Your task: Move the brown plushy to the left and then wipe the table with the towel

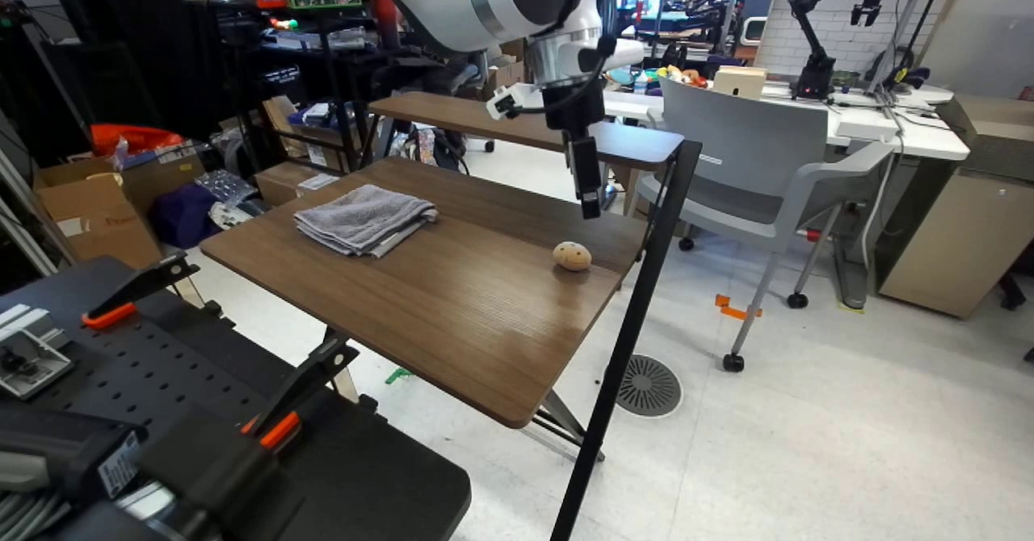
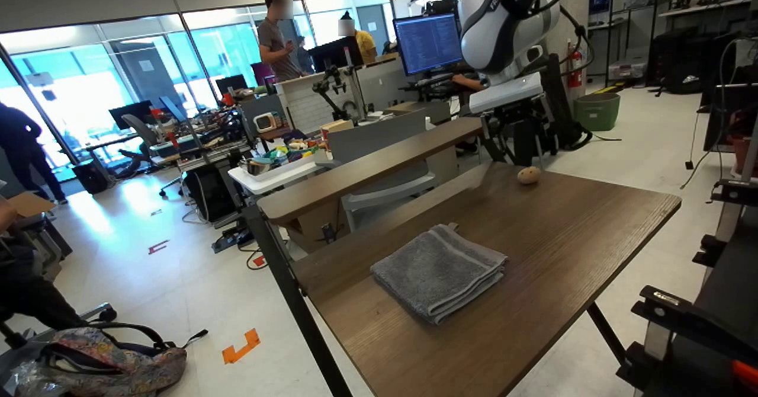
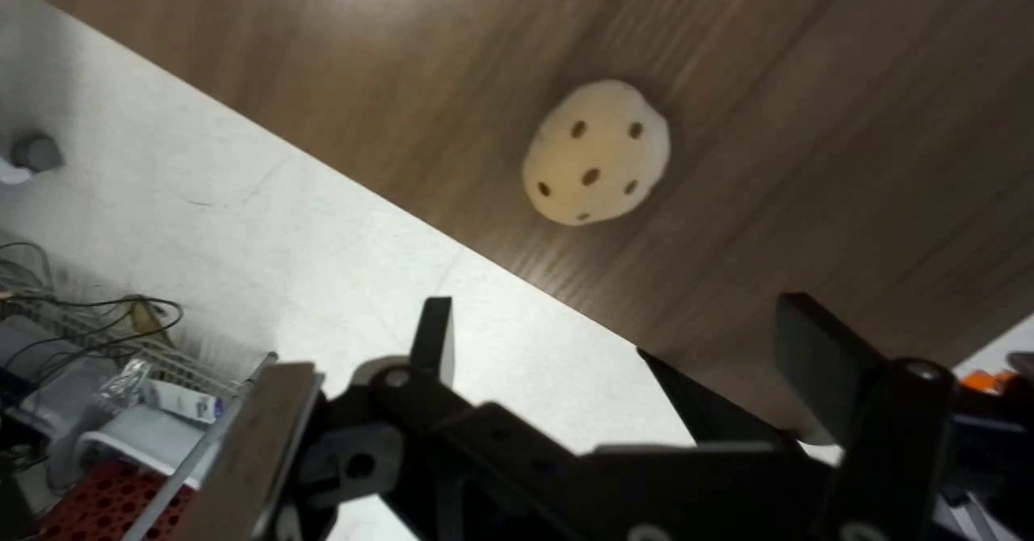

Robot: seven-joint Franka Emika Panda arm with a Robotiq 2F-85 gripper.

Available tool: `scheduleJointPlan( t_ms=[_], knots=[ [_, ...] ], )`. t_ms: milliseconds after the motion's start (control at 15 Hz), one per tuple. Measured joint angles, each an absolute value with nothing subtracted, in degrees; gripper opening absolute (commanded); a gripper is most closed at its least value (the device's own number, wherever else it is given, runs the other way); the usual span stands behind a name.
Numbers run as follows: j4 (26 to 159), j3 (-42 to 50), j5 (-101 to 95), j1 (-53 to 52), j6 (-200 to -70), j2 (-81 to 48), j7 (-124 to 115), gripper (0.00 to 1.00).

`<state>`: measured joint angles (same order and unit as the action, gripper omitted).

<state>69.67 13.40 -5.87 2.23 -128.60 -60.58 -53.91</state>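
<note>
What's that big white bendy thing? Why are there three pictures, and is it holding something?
It's a robot arm, a machine that bends at its joints. On its end is a gripper, which works a bit like a hand with two fingers.

Two pictures come from cameras outside the robot, looking from different places. The close-up comes from a camera on the robot's wrist, so you see the fingers at the bottom.

On the brown table lie a folded gray towel and, apart from it, a small, spotted tan plushy.

Nothing is being held: in the wrist view the fingers are spread apart, and the plushy isn't between them.
</note>
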Motion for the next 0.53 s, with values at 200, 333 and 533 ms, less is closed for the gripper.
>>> scheduleJointPlan(
  t_ms=[200, 333, 533],
  knots=[
    [66.63, 11.99, -2.64, 4.43, -132.61, -63.28, -53.84, 1.00],
    [66.59, 12.07, -2.62, 4.49, -132.24, -63.47, -53.84, 1.00],
    [67.40, 11.91, -2.01, 4.39, -130.54, -63.47, -53.84, 1.00]
  ],
)
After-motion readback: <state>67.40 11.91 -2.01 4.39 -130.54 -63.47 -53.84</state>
